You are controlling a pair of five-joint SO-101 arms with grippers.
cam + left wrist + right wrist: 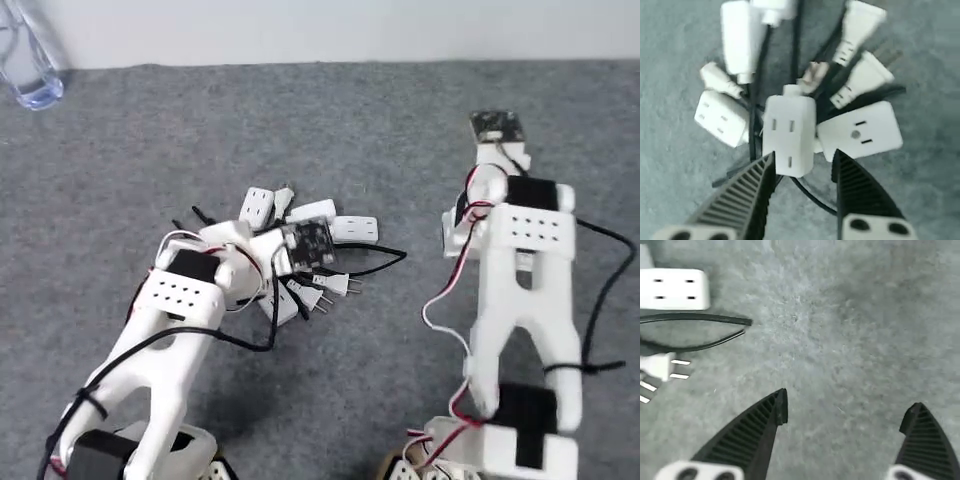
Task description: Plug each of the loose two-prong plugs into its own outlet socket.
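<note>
probably a robotics lab bench: grey felt-like mat [400,120] against a plain white wall [300,30].

Item 1, counter [420,140]: you are looking at a grey, felt-like covering that is spreading across nearly the whole high view, with its fuzzy nap showing close up in both wrist views.

Item 2, clear container [28,68]: you are seeing a transparent vessel standing at the far left corner and running out past the picture's edge. Its base is resting where the grey covering is meeting the pale band. You cannot tell whether it is a bottle or a cup.

Item 3, white band [350,30]: it is running straight along the counter's far edge.
</note>
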